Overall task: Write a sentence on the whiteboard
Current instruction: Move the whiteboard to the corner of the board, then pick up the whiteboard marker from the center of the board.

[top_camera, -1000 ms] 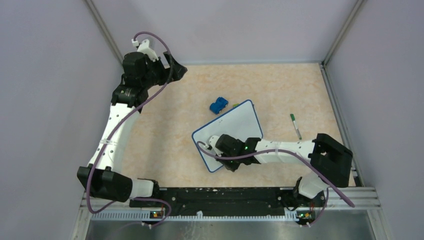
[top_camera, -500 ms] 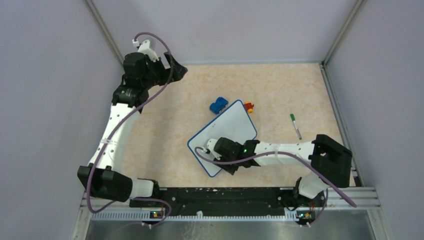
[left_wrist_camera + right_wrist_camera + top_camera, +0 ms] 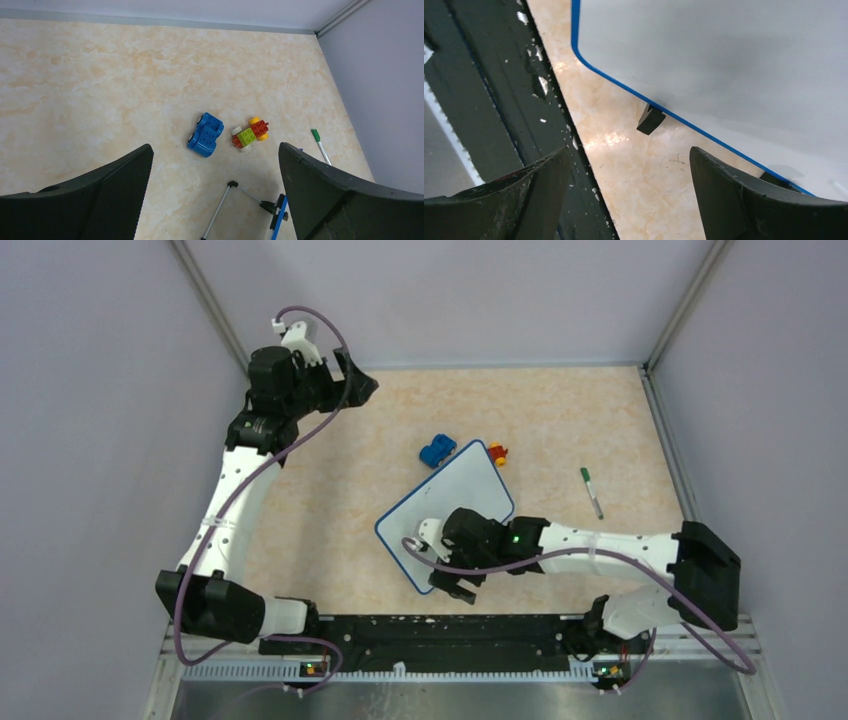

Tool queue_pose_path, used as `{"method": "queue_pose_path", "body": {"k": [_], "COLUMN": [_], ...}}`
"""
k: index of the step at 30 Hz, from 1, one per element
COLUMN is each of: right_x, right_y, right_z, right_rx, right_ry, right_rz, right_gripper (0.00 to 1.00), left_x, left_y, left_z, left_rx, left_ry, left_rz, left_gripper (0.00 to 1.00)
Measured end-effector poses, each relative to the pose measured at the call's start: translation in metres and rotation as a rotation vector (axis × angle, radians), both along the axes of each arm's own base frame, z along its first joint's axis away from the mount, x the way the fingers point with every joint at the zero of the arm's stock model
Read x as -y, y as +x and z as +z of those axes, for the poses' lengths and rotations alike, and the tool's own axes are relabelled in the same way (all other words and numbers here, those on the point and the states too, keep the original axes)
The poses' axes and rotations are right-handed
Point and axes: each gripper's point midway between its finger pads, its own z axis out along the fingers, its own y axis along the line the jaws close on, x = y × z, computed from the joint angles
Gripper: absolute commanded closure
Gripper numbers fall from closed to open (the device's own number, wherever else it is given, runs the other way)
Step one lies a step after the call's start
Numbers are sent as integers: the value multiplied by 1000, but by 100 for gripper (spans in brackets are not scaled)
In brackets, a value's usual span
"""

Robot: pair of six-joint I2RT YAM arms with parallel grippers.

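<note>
Obs, current moment:

- The whiteboard (image 3: 462, 502) stands on legs on the table (image 3: 330, 490), turned diagonally, roughly mid-table and a bit toward your R side. One corner points at the base rail (image 3: 440, 628).
- In the R wrist view, the part of the board face you can see is plain white. It has a blue rim, and one black foot (image 3: 650, 120) sticks out under the rim onto the table.
- Your right gripper (image 3: 452, 585) hangs over the board's near-L corner, between the board and the rail.
- In the wrist cam its fingers (image 3: 744, 200) are spread wide w/ nothing between them. The gap looks down on bare table just beside the rim and the foot. Whether a finger touches the board, can't tell.
- Your left gripper (image 3: 355, 383) is up at the far-L corner of the cell, well apart from the board.
- Its fingers (image 3: 115, 190) are also spread wide, holding nothing.
- Blue toy car (image 3: 436, 450) sits just beyond the board's far edge. It is close, but contact can't be judged from above.
- Brick toy (image 3: 496, 452) (red/yellow/green) sits just beside the board's far corner, R of the car. In the L wrist view the two toys sit side by side, near but apart.
- Green marker (image 3: 591, 492) lies on the table R of the board, clear of it and of both grippers.
- The L wrist view catches only a sliver of the blue rim at the bottom of the frame.
</note>
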Motion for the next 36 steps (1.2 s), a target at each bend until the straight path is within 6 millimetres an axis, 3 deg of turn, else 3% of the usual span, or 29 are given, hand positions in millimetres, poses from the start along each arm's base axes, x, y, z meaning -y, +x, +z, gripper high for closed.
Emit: {"method": "queue_pose_path", "body": {"k": [4,6,13,15,18,22,26,30,36], "right_x": [6,13,48,64,107,160,205,248,282], "right_y": [-3,7,104,126,154,170,181,183,182], "right_z": [18,30,100,118,130,131,129,108,61], "right_rx": [-8,-52,-50,-36,-20,-31,-51,-114,-194], "right_ry": [44,88,273,329,360,329,284,231,135], "right_rz": [35,16,-205,-253,-369,-493,-579,-680,-769], "right_gripper": [13,12,6,4,4,6,10,16,29], "left_x": [3,4,3,4,12,27,28,31,32], "left_y": [0,1,14,16,19,17,19,27,24], "left_z": [0,-2,-26,-31,-35,-39,-34,-31,-46], "left_rx": [13,23,46,68,111,144,163,174,128], "left_ry": [14,37,178,234,334,398,404,406,413], "left_rz": [-27,-48,-118,-146,-183,-238,-245,-257,-283], "left_gripper": [1,1,1,1,1,1,1,1,1]}}
